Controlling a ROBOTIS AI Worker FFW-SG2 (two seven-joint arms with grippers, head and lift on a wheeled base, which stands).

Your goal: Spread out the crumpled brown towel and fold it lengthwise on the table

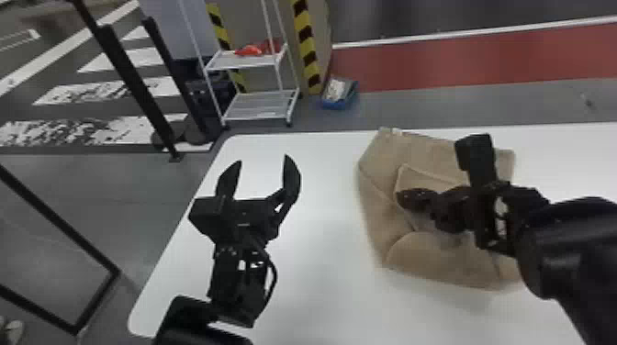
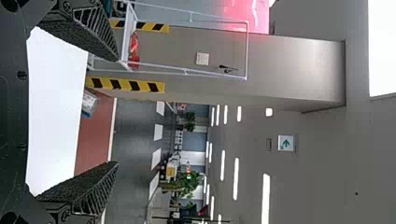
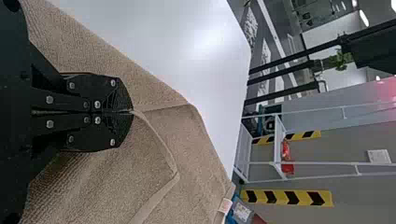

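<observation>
Reading the head view as a clock with twelve at the far side, the brown towel (image 1: 376, 220) lies on the white counter (image 1: 316, 284) between three and four o'clock. It is only partly spread: a folded layer with a raised hem overlaps its middle, and a rounded fold bulges near the towel's own seven o'clock. At its eleven o'clock edge sits a small pale tag (image 1: 397, 131).

The right hand (image 1: 400, 197) reaches in over the towel from four o'clock. Its fingers (image 3: 112, 135) are pressed together, and the right wrist view shows them pinching the towel by a hem, which runs away from the fingertips in a bent line. The towel spreads out beneath and around them.

The left hand (image 1: 262, 160) is at nine o'clock, above the counter, its arm entering from seven. Its two fingers (image 2: 88, 182) are spread wide with nothing between them, pointing toward the far side of the counter and well apart from the towel.

Beyond the counter, a white wire rack (image 1: 252, 117) on wheels stands at eleven o'clock with a red item (image 1: 250, 50) on a shelf. A blue box (image 1: 339, 104) rests on the floor just past twelve, black posts (image 1: 133, 87) rise at ten, and a red floor band (image 1: 459, 64) stretches across around two.
</observation>
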